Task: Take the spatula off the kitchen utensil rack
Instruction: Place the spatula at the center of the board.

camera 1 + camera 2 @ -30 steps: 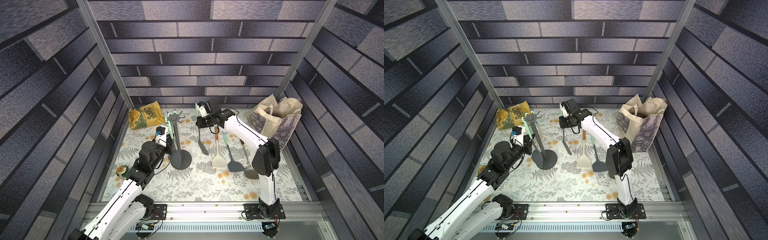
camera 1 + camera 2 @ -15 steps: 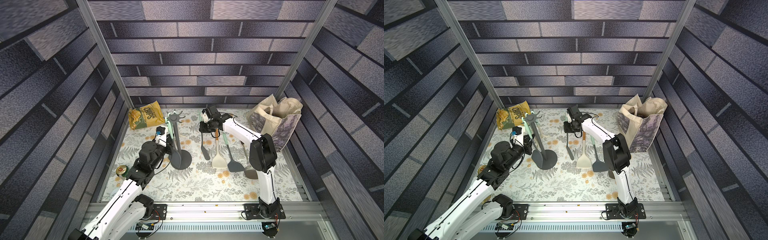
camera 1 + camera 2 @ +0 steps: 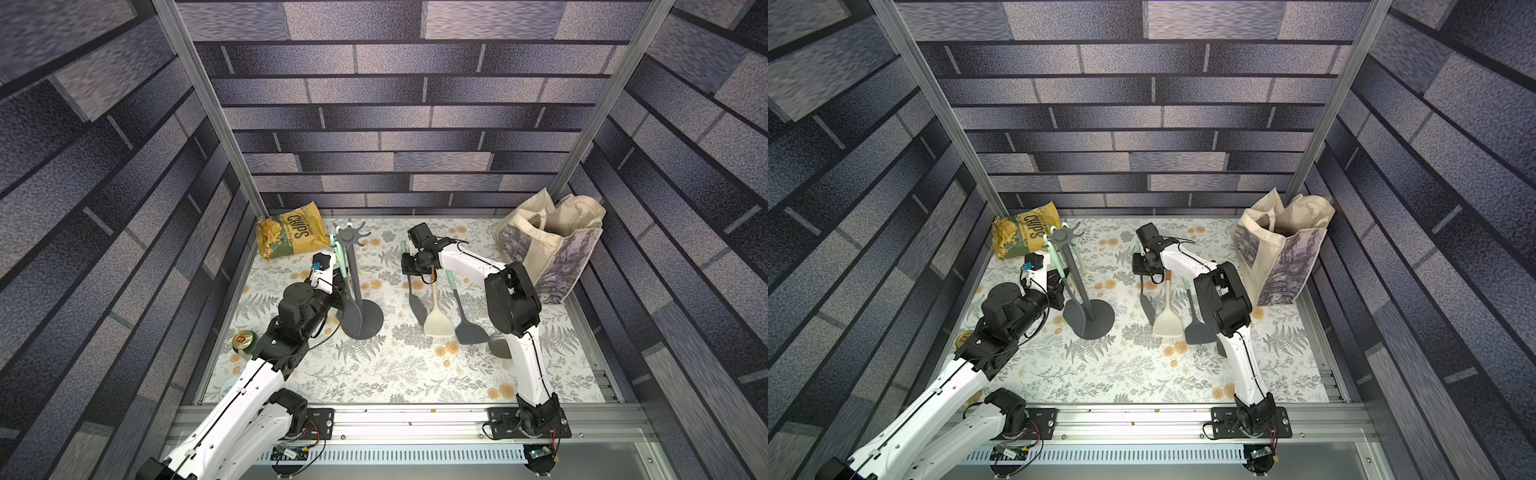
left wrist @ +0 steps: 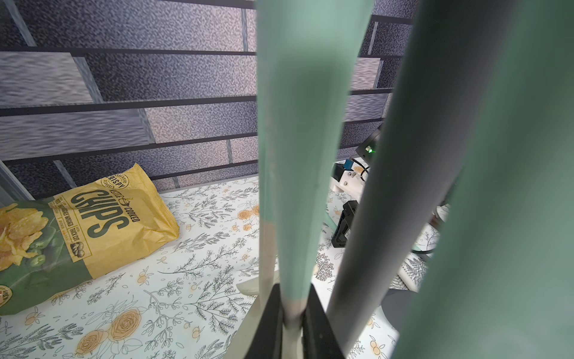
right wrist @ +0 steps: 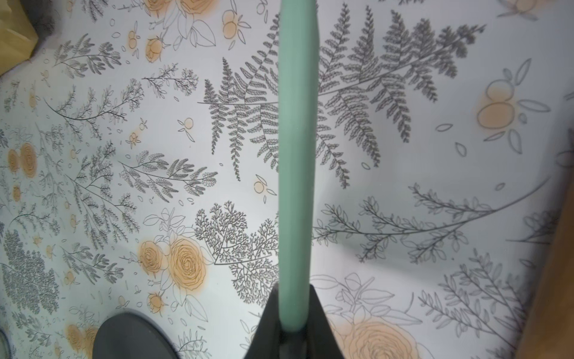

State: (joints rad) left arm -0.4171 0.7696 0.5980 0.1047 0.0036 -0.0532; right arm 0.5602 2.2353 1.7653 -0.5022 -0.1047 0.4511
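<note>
Your two top views look down from high at the front toward the back wall [image 3: 395, 124]; both show the whole floral table [image 3: 395, 374] and the chips bag [image 3: 1025, 235]. Your left wrist camera looks from very near along a mint-green handle [image 4: 298, 155] toward the same chips bag [image 4: 93, 223]. Your right wrist camera faces almost straight down on the table [image 5: 124, 155], close behind a second green handle [image 5: 296, 155].

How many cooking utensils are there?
At least 6: hanging utensils on rack, one held by left gripper; dark spatula in right gripper; cream spatula, grey spatula beside it; another utensil partly behind right arm. More may be hidden.
</note>
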